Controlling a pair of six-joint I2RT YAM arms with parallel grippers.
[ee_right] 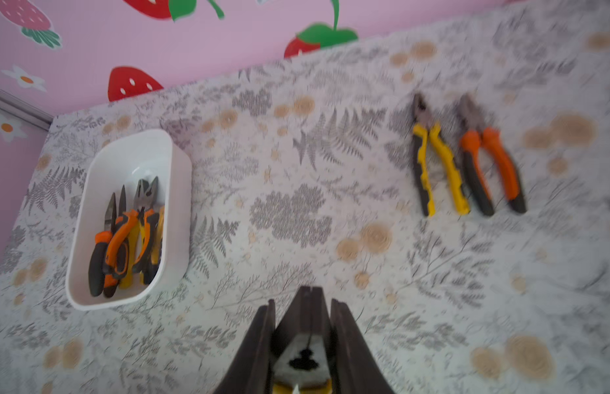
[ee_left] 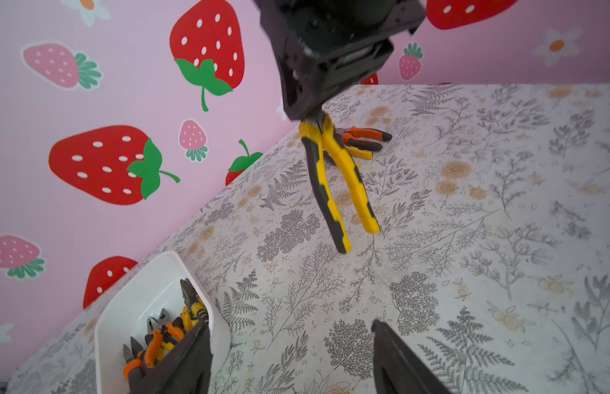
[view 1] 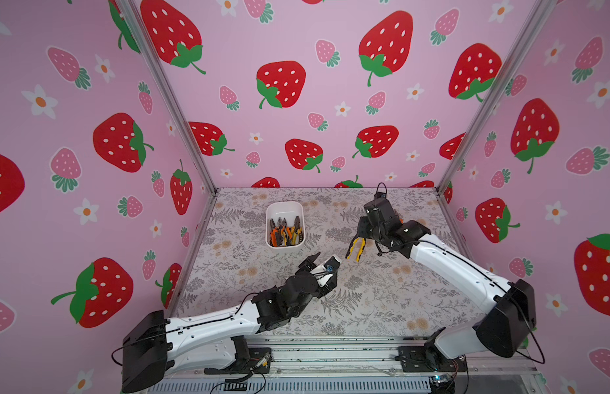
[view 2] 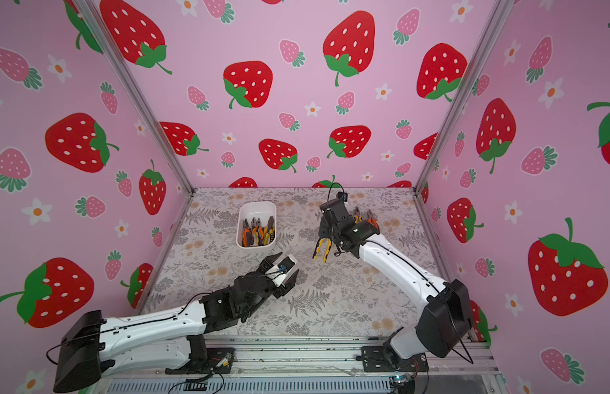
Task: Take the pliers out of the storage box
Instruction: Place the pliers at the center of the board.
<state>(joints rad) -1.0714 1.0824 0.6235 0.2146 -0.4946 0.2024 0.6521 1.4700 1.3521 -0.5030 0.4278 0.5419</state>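
Top views: my two arms reach in over the floral table (view 1: 382,300) from its near edge.
Left side: my left claw (view 1: 325,269) is released, fingers spread wide with nothing between them, hovering over the table near the box's near end.
Right side: my right claw (view 1: 359,235) is clenched on the dark metal head of the hanging yellow-and-black pliers (view 1: 356,249). Their handles point downward, slightly splayed.
Box: the storage box (view 1: 284,204), a white tub, sits on the far left part of the table, well apart from my right claw.
Contents: the pliers in the box (view 1: 284,232) are a heap of orange-and-black and yellow-and-black pairs, noses toward the back wall. I cannot tell the count.
Right wrist view: a yellow-and-black pair (ee_right: 436,160) and an orange-and-black pair (ee_right: 487,163) lie side by side on the table, noses the same way, well apart from the box.
Left wrist view: the hanging pliers show in front of those two pairs, and one of my left fingers (ee_left: 194,344) overlaps the box's corner.
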